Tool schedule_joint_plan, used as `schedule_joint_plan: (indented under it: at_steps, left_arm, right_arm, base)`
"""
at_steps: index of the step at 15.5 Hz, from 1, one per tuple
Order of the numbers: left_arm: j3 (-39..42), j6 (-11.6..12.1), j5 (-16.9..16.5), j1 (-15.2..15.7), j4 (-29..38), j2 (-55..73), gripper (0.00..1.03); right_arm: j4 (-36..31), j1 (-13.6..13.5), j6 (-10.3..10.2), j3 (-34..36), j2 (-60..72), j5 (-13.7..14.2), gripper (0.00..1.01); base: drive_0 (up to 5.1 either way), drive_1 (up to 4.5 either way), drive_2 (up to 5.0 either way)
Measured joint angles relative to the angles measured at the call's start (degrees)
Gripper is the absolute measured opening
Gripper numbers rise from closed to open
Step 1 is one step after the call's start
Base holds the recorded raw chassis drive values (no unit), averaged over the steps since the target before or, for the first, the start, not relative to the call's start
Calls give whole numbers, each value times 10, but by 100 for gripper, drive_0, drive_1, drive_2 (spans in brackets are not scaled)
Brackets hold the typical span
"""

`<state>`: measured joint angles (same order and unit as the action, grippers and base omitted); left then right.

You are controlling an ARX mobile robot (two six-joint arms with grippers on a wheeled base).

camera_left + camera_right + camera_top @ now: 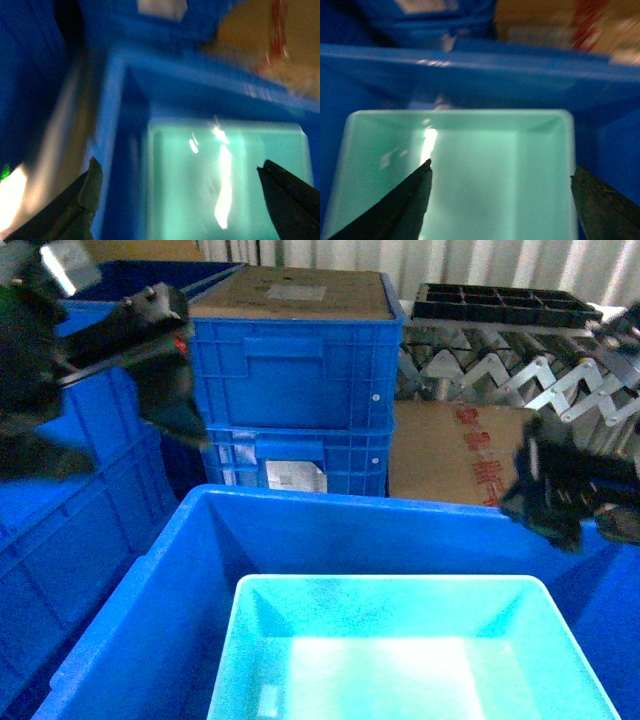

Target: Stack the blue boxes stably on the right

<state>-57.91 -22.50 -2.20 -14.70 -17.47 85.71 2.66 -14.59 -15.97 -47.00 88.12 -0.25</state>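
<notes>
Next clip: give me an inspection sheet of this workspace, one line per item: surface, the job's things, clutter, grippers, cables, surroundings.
Surface: no table seen; the work sits inside a large dark blue bin.
Job's things: one turquoise tub lies upright in that bin, empty as far as shown.
Clutter: nothing seen.
Grippers: left gripper open, empty, above the tub's left side; right gripper open, empty, above the tub.
Cables: nothing seen.
Surroundings: stacked dark blue crates behind, a cardboard box, a roller conveyor carrying a black divided tray, pale curtain at the back.
</notes>
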Motion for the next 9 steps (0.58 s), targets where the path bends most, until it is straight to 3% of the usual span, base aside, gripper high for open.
schedule_joint_plan:
  at_steps: [1, 2, 3, 4, 5, 6, 7, 9]
  left_arm:
    - [125, 68, 93, 7, 210, -37, 78]
    - [220, 127, 132, 19, 359, -81, 67]
    - [278, 169, 136, 34, 489, -115, 56]
    - [321, 191, 130, 47, 596, -144, 44]
    - [355, 202, 118, 53, 644, -168, 33]
    - [395, 211, 106, 64, 655, -195, 18]
    - [422, 214, 99, 75, 651, -213, 5]
    - [453, 215, 85, 86, 647, -252, 1]
  right_arm:
    - [-206, 9, 68, 129, -37, 84, 70]
    - [-355, 29, 104, 204, -67, 112, 59]
    - [-474, 47, 125, 243, -98, 117, 48]
    - [-563, 49, 139, 274, -137, 104, 35]
    - [-590, 54, 146, 296, -162, 87, 24]
    - [-577, 66, 151, 328, -187, 79, 9]
    - [-568, 76, 156, 352, -205, 76, 1]
    - [-551, 90, 156, 377, -255, 62, 2]
  base:
    - [0, 0, 0]
    - [0, 0, 0]
    - [0, 0, 0]
    - [0, 0, 0]
    - [0, 0, 0]
    - [0, 0, 0]
    - [0, 0, 0]
    - [0, 0, 0]
